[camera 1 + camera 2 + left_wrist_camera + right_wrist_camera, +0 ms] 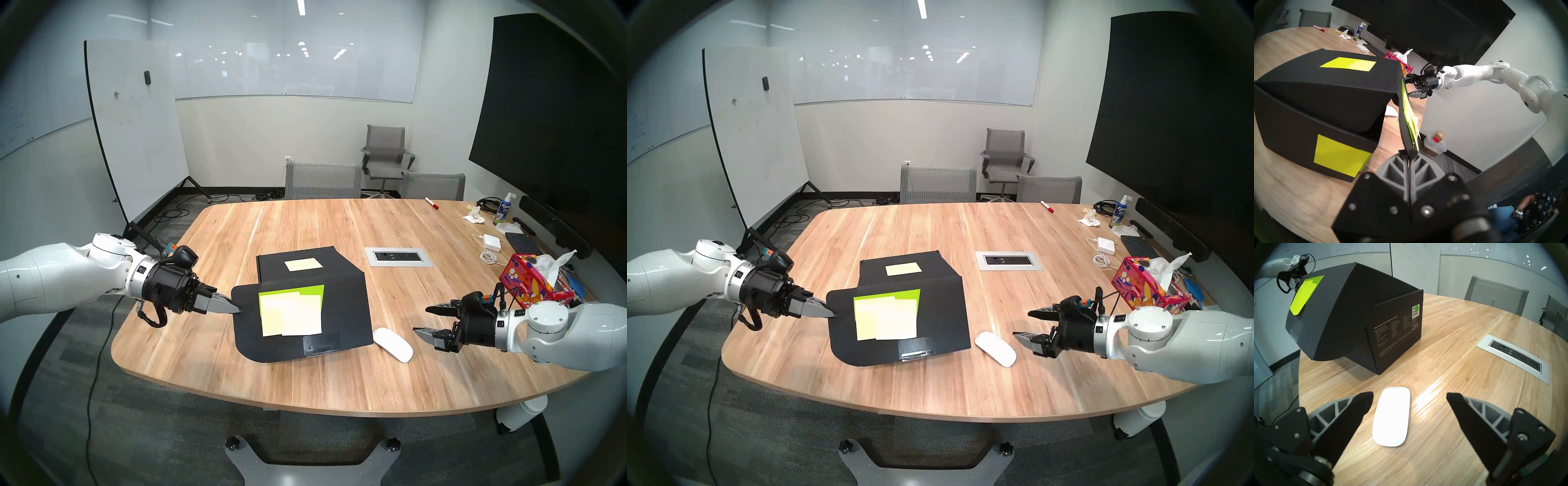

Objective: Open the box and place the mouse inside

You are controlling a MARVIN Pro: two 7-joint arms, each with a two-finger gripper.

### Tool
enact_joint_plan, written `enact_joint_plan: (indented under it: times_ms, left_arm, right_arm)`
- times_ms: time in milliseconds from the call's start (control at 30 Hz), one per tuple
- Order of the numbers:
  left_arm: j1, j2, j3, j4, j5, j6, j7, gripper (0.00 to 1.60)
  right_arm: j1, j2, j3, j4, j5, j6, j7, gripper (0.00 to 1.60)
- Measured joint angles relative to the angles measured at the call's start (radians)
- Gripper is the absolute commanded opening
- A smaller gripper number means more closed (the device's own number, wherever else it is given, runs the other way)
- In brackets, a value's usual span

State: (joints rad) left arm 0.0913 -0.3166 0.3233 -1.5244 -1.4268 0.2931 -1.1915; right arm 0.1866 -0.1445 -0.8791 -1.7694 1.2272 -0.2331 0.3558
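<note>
The left gripper [234,307] has its two grey ribbed fingers [1398,171] pressed together on the free edge of the flap lid [298,322], which the left wrist view shows edge-on, running up from between the fingertips. The flap belongs to the black cardboard box [305,268], standing near the middle of the wooden table [305,224]. It is held away from the box body, so that a dark wedge of opening shows beneath the curved lid panel (the interior itself stays in shadow and cannot be read). Pale yellow and yellow-green sticky notes [291,312] cover the outer face of the flap, and one more lies on the box top.

The right gripper [429,320] hangs well above the table with its fingers spread wide, nothing between them. The white wireless mouse [1392,416] lies on the table between and slightly ahead of those fingertips, untouched, just beside the right-hand lower corner of the box. A red patterned tissue box [529,281] and a white power adapter [492,242] sit well apart at the table's right edge.

Step in hand, as judged: opening the box; the lid is partly raised, not yet swung clear. The next move calls for carrying the flap further over so the opening is fully exposed (the thin card could slip from so narrow a pinch), after which the right gripper would need to descend and close across the low, smooth mouse.
</note>
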Motion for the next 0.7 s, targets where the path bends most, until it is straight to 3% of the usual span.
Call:
enact_joint_plan:
  times_ms: [700]
  left_arm:
    - [-0.049, -0.034, -0.054, 0.013, -0.121, 0.211, 0.077, 0.0]
  right_arm:
    - [0.0, 0.0, 0.0, 0.0, 0.0, 0.0, 0.0, 1.6]
